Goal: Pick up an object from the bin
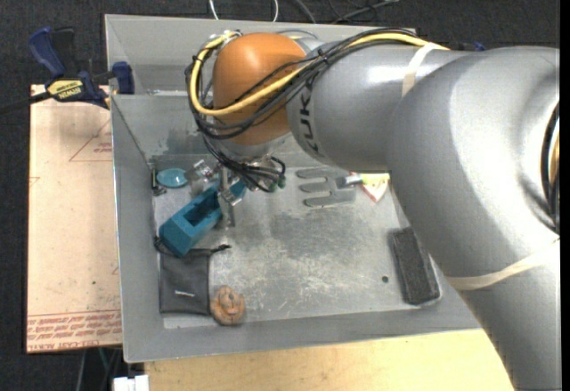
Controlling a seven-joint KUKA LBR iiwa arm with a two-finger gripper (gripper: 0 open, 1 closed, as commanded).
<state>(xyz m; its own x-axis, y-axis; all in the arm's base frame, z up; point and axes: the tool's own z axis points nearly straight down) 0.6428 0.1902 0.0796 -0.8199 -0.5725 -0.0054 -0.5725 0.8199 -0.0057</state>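
Observation:
My gripper (223,187) is low in the left part of the bin, under the arm's orange cover. Its tip is at the upper right end of a teal blue block (189,225), which lies slanted on the bin floor. Whether the block is gripped I cannot tell. A small teal disc (169,175) lies just left of the gripper, near the left wall. A dark grey pouch (183,284) lies right below the block, its cord touching the block's lower end.
A brown knobbly lump (228,305) sits at the front wall beside the pouch. A grey fork-like piece (324,187) and a white, red and yellow card (375,187) lie right of the gripper. A long black block (414,266) lies at the front right.

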